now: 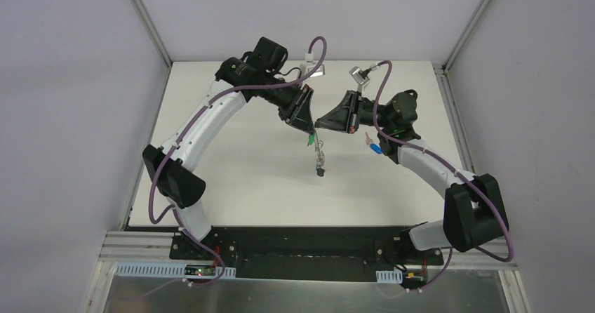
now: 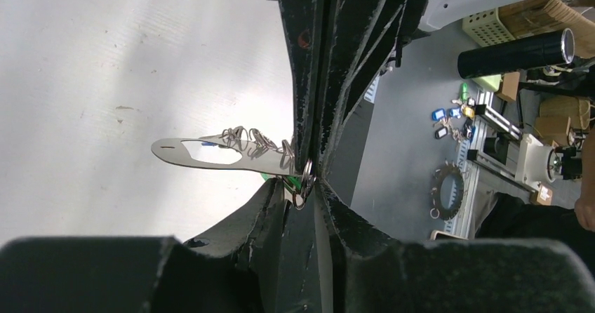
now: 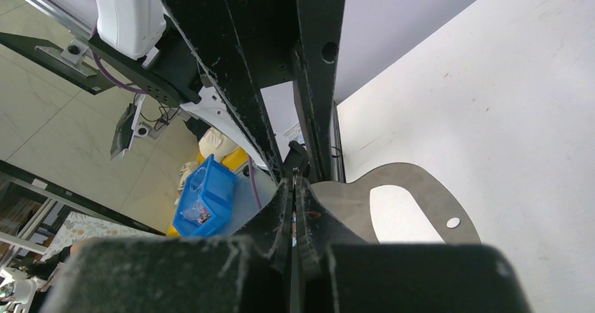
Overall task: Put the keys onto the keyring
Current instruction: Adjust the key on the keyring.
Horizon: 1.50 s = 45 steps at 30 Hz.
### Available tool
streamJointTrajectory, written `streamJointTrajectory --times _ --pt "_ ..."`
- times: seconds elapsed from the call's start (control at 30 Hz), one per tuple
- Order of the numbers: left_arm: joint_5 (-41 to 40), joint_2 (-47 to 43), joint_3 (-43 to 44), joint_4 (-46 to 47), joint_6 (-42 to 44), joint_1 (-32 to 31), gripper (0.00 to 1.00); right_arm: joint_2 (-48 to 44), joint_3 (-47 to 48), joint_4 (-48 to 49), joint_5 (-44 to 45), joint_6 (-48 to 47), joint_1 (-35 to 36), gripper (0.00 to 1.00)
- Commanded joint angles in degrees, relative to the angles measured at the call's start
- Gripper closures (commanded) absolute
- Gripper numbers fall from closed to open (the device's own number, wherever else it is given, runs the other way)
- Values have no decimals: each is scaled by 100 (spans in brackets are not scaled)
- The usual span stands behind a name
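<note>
The keyring (image 1: 320,155) hangs in the air between both grippers, a green key (image 1: 309,140) near its top and a black tag (image 1: 321,172) at its bottom. My right gripper (image 1: 321,124) is shut on the keyring's upper end. The pale grey plate (image 3: 421,194) sticks out beside the right gripper (image 3: 295,180). My left gripper (image 1: 309,128) meets it from the left. In the left wrist view the keyring plate (image 2: 203,155) carries linked rings (image 2: 245,139). The left gripper (image 2: 309,187) stands slightly open around a small ring. The blue key (image 1: 375,148) lies on the table by the right arm.
The white table (image 1: 231,158) is bounded by aluminium posts (image 1: 147,18) at its back corners and a black base rail (image 1: 295,239) at the near edge. A blue bin (image 3: 203,197) and a toothed ring (image 2: 448,190) lie off the table.
</note>
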Motion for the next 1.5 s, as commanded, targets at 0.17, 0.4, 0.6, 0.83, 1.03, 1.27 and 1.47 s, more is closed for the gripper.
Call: streamJointTrajectory --times 0.17,0.4,0.6,0.83,1.03,1.27,1.47 --pt "413 -303 -45 309 -128 71 89 39 63 511 -59 132 -10 100" --pt "345 -216 49 50 -22 67 100 58 83 556 -102 118 -29 100" --pt "-510 324 1247 -1775 735 -100 100 -109 102 309 -427 -495 -82 77" --pt "-890 690 1842 -2522 989 -383 100 -150 124 120 -562 -707 -2 60" --pt "-827 835 2011 -2575 1024 -506 100 -159 190 -291 -631 -1042 195 58" --pt "-815 867 1989 -2563 1040 -557 100 -120 178 -433 -682 -1184 347 73" --pt "-800 872 1967 -2545 1051 -557 100 -104 194 -443 -696 -1189 369 96"
